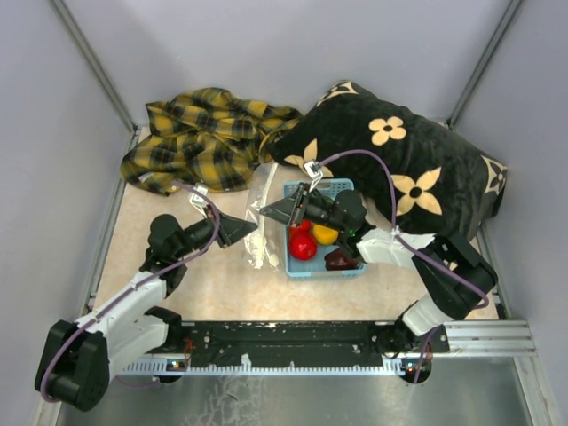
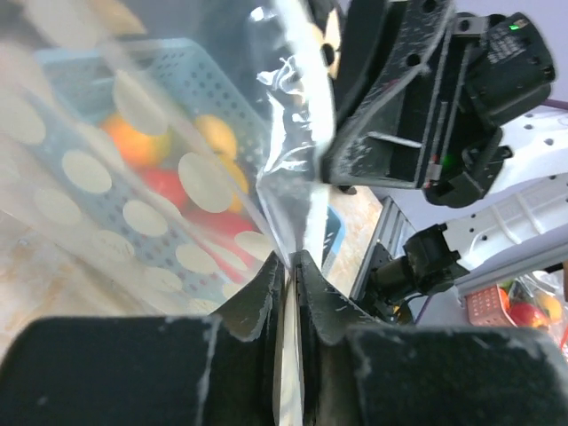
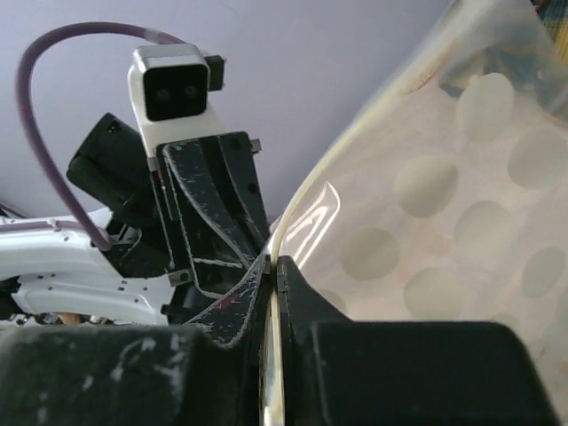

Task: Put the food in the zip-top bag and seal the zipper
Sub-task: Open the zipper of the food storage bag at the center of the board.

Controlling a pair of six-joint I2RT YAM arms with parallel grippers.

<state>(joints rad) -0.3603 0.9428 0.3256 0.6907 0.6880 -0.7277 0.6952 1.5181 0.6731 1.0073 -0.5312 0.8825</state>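
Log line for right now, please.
left gripper: shut on zip-top bag edge | right gripper: shut on zip-top bag edge | food: in blue basket | seal: not done

No legible text, labels, brand marks or numbers in any view. Zip-top bag (image 1: 264, 240) bears only plain white dots; black pillow (image 1: 417, 155) only flower motifs.

You had crinkly, glossy clear plastic in the zip-top bag (image 1: 263, 217), shiny smooth toy fruits (image 1: 303, 247), a matt plastic basket (image 1: 312, 273), a plush pillow (image 1: 417, 160).
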